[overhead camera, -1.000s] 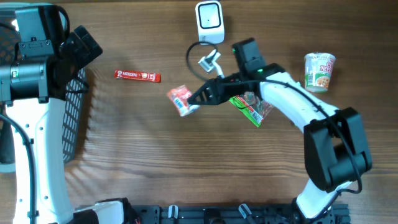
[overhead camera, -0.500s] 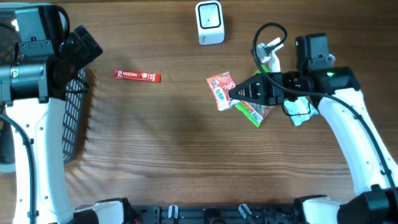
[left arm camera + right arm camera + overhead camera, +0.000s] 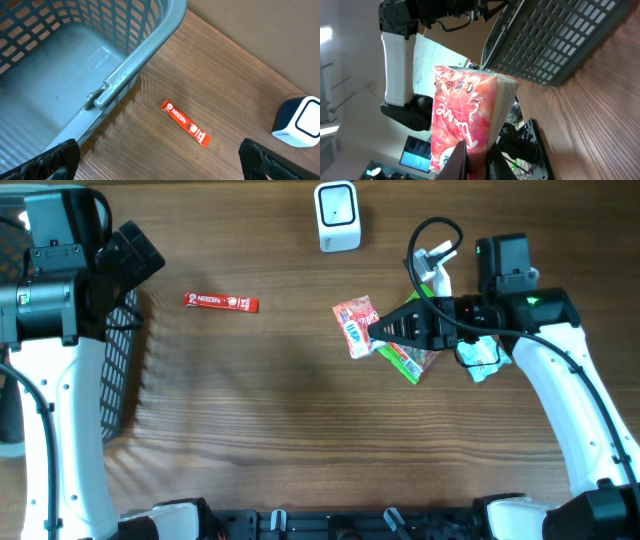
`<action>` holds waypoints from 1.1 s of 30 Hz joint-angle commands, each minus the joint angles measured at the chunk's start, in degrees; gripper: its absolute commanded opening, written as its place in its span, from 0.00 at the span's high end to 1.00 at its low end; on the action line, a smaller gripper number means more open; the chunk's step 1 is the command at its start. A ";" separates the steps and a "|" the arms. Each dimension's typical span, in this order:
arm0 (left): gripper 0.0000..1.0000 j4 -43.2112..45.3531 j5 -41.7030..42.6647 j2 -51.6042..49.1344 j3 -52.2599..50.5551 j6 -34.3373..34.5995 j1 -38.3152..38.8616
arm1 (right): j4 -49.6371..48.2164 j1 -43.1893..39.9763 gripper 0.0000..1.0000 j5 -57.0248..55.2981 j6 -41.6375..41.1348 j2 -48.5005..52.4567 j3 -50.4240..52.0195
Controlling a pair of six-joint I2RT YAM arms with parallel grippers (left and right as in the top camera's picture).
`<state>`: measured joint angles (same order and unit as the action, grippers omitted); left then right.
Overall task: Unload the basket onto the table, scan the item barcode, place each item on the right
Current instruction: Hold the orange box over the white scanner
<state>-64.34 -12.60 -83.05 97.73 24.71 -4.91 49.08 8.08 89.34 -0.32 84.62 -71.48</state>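
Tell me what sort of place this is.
Likely a lab mock-up of a shop checkout: white barcode scanner on a wooden table, a Nescafé stick and red packet to scan, a grey basket alongside.

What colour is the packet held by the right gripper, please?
The packet is red-orange with white print; right wrist view shows it best.

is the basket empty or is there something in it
Empty, as far as visible: the basket shows only bare floor in the left wrist view; part is cropped.
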 commanded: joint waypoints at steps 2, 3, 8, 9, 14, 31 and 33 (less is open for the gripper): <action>0.00 0.02 -0.52 0.17 0.59 -0.48 -0.24 | 0.00 1.33 0.96 -0.94 2.69 -1.22 -0.17; 0.00 0.02 -0.52 0.17 0.59 -0.48 -0.24 | 0.09 2.73 0.96 -9.03 2.89 -1.22 -0.17; 0.00 0.02 -0.52 0.17 0.59 -0.48 -0.24 | 1.07 13.97 0.96 -53.42 -3.26 -1.20 -0.17; 0.00 0.02 -0.52 0.17 0.59 -0.48 -0.24 | 1.09 14.99 0.96 -58.88 -5.03 -1.20 -0.17; 0.00 0.02 -0.52 0.17 0.59 -0.48 -0.24 | -0.13 17.84 0.96 -81.57 -13.05 0.35 -0.15; 0.00 0.02 -0.52 0.17 0.59 -0.48 -0.24 | -3.15 18.75 0.96 -123.69 15.39 6.08 -23.67; 0.00 0.02 -0.52 0.17 0.59 -0.48 -0.24 | -8.07 18.97 0.96 -128.02 23.80 14.40 -31.58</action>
<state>-64.31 -12.60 -83.05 97.73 24.71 -4.89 42.98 26.61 -30.98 13.54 91.29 -96.16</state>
